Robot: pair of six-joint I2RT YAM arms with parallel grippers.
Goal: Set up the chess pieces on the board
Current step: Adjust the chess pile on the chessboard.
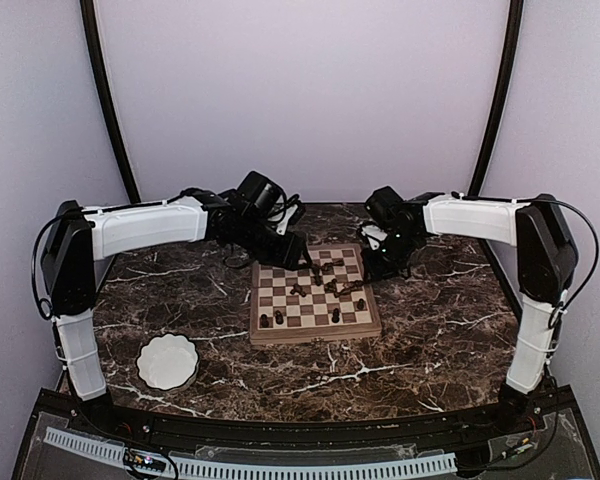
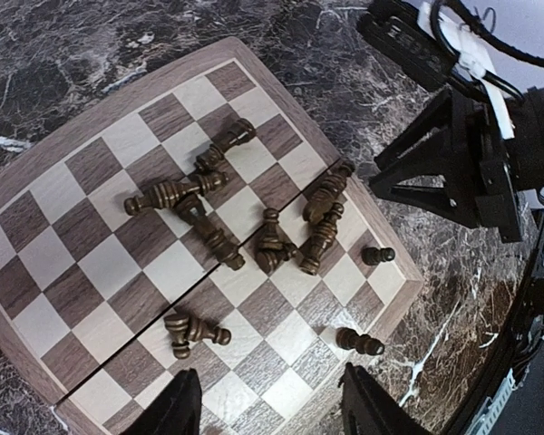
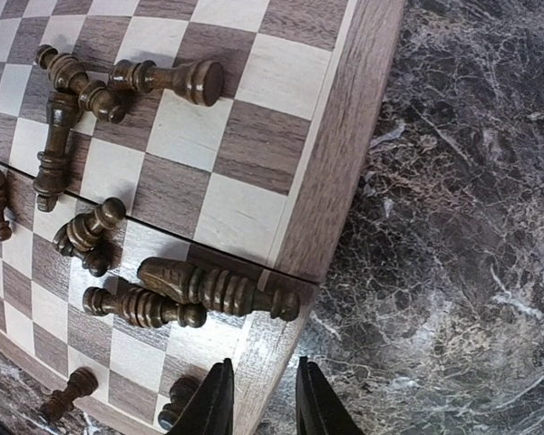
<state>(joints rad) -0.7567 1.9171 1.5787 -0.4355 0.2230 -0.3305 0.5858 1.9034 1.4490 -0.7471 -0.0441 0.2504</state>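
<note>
The board lies mid-table, its checks tan and dark brown. Dark chess pieces lie toppled in a heap on its far half, and a few stand along its near rows. In the left wrist view the fallen pieces sprawl across the board, and two pawns stand near its edge. My left gripper hangs open over bare squares and holds nothing. My right gripper is open by a narrow gap above the board's rim, just short of a big fallen piece.
A white scalloped bowl sits on the dark marble table at the near left. Both arms reach in from the board's left and right sides, and the right arm's gripper shows in the left wrist view beside the board's corner.
</note>
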